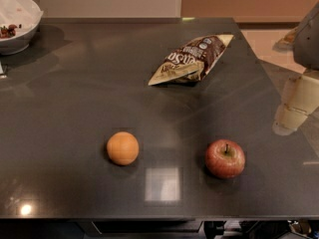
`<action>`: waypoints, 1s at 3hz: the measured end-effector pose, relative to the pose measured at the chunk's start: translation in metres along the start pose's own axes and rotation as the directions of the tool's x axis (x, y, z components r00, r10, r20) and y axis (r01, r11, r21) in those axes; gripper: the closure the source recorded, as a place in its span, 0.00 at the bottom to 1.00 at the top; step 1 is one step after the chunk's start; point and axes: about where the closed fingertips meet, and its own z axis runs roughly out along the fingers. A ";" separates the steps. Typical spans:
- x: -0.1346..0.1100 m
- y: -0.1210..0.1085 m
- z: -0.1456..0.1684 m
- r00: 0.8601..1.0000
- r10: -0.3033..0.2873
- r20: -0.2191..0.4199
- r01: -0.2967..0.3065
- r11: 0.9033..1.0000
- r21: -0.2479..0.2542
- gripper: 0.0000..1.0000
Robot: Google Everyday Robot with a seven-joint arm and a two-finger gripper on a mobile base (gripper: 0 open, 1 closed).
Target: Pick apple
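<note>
1 apple [225, 158] rests on the table [75, 93]; claw [290, 114] hangs at right edge.

My single view from above the tabletop's [75, 93] near edge, facing down towards its far edge, gripper [289, 114] by the right edge.

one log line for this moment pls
apple: on table, front right, not held | gripper: right edge, apart from apple | orange: left of apple | snack bag: behind both
</note>
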 end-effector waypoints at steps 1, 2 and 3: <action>0.000 0.000 0.000 1.000 0.000 0.000 0.000 1.000 0.000 0.00; -0.002 0.005 0.005 1.000 -0.021 0.007 0.021 1.000 -0.017 0.00; -0.006 0.023 0.016 0.997 -0.057 0.046 0.060 0.997 -0.054 0.00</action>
